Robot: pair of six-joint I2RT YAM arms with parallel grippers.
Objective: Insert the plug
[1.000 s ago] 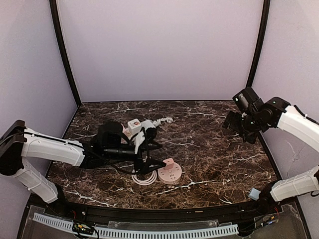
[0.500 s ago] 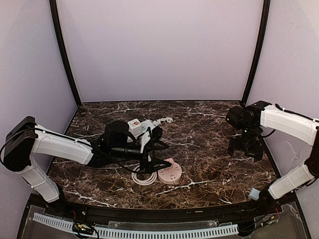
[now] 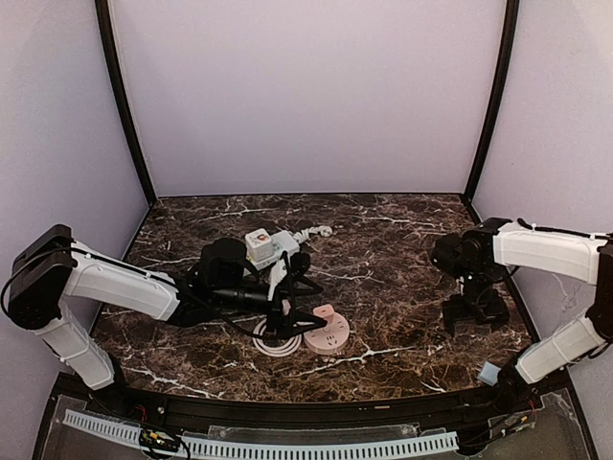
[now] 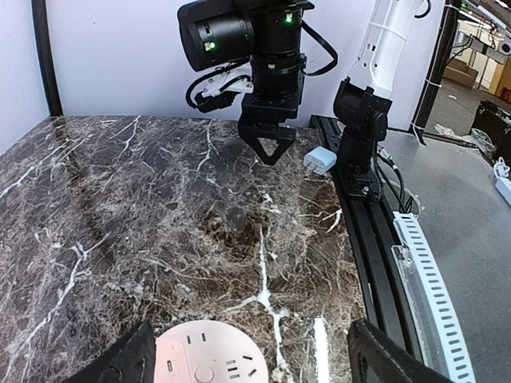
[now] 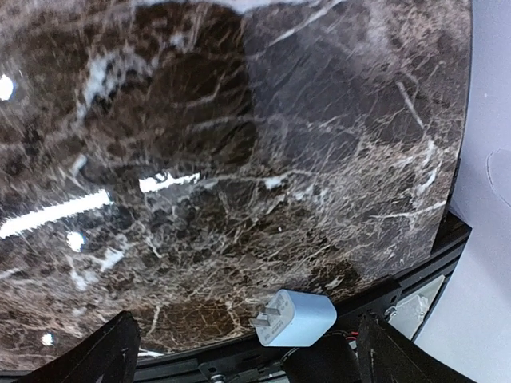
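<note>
The plug (image 5: 295,317) is a small light-blue charger with two metal prongs. It lies on the table beside the black rail at the near right edge, next to the right arm's base (image 3: 489,372), and shows in the left wrist view (image 4: 322,159). The round pink socket (image 3: 330,335) lies flat at front centre. My left gripper (image 3: 299,321) is open and empty, above the table near the socket (image 4: 204,355). My right gripper (image 3: 474,311) is open and empty, pointing down above the table's right side. In its wrist view the plug lies just beyond the open right gripper (image 5: 249,335).
A white power strip (image 3: 263,244) with a white cable (image 3: 311,233) lies behind the left gripper. A coiled white cord (image 3: 273,345) sits left of the pink socket. Black frame rails run along the table's near edge (image 4: 375,239).
My right arm has swung down and toward the near right, its gripper now low over the table's right side. My left gripper shifted slightly toward the pink socket.
</note>
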